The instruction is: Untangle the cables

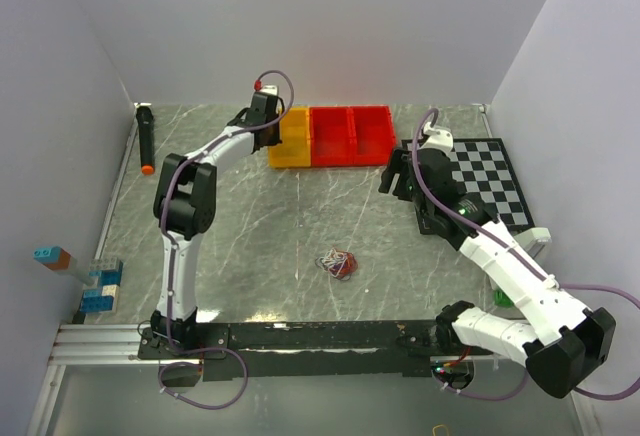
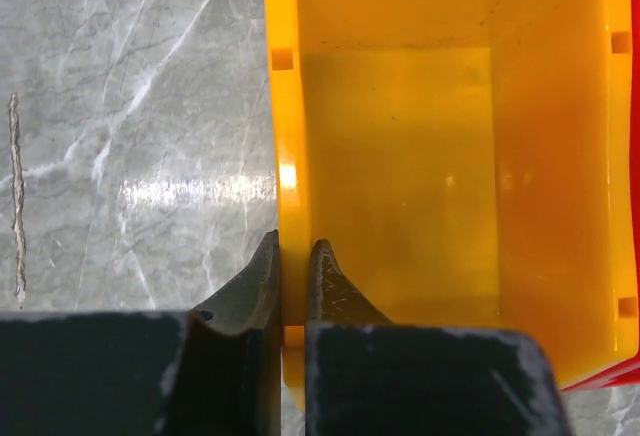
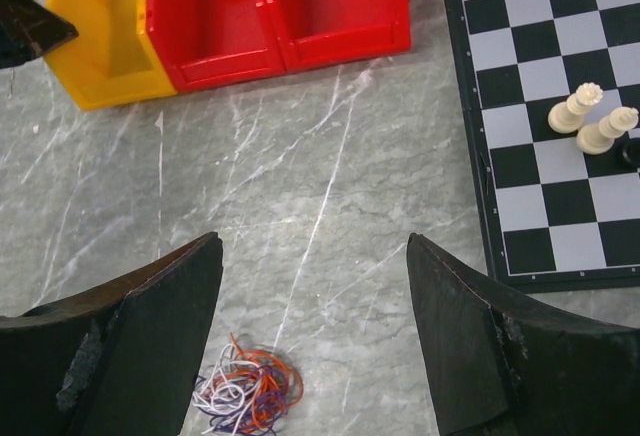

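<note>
Left wrist: clamping yellow bin [image 2: 285, 166] wall with left gripper [image 2: 295, 246] (cables [image 3: 250, 391] untouched); next, lowering open, empty right gripper [image 3: 312, 246].

The grey marbled tabletop [image 1: 300, 226] is smooth, with a faint sheen and glare patches. The rectangular yellow plastic bin [image 2: 288, 156] is glossy and slightly translucent. The two red plastic bins [image 3: 262, 6] are smooth and semi-gloss. The thin white, orange and purple cables [image 3: 245, 394] have smooth plastic sheathing. The right gripper [image 3: 315, 246] has matt black fingers [image 3: 160, 326], rough along the edges.

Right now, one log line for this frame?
left pincer: shut on yellow bin wall | right pincer: open | cables: clumped, untouched
</note>
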### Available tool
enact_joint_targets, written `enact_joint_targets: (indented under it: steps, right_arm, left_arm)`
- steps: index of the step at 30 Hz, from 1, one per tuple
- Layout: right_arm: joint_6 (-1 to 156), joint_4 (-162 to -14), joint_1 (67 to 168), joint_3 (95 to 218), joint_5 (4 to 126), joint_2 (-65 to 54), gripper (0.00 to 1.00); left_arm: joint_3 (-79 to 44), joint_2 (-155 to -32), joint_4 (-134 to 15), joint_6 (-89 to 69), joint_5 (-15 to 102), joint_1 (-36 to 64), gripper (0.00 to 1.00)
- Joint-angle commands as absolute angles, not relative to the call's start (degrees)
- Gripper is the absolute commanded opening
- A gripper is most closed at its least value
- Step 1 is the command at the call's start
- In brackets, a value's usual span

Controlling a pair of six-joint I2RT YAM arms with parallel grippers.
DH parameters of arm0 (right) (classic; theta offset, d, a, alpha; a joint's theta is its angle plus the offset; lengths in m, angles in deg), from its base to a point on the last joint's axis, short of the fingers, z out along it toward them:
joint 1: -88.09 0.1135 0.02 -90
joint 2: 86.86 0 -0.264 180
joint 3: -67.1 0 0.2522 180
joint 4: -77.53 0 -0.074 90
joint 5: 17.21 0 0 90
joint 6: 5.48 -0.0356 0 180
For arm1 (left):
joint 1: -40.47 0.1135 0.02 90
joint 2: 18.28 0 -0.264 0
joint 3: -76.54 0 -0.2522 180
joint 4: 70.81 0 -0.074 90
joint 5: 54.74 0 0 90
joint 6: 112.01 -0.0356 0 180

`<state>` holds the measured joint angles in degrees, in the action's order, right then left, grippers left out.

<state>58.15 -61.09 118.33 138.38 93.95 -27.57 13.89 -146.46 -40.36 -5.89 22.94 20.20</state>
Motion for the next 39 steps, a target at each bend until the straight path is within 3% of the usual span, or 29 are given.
enact_joint_targets:
  steps: [1,15,22,32,35,39]
  right_arm:
    - [57.37,-62.07,118.67,138.08,95.55,-27.63,0.81]
    - [53.24,-60.49,119.02,139.4,93.8,-15.85,0.78]
    - [51.74,-62.25,123.33,138.17,93.97,-12.16,0.77]
    - [48.58,-60.4,124.12,135.89,96.34,-7.15,0.69]
    - [48.58,-60.4,124.12,135.44,96.78,-5.92,0.65]
    - [48.75,-60.49,124.04,135.44,97.48,-4.51,0.56]
  left_arm:
    - [6.2,-141.52,-38.58,-8.91,21.11,20.52,0.01]
    - [-26.14,-115.33,-42.02,-17.61,25.49,20.52,0.04]
    - [-33.8,-104.08,-38.33,-19.46,29.45,20.52,0.24]
    - [-38.29,-99.23,-35.43,-19.63,34.64,20.43,0.35]
    - [-38.38,-98.79,-34.55,-19.9,36.13,20.43,0.46]
    - [-37.59,-96.34,-32.71,-20.69,39.64,20.43,0.71]
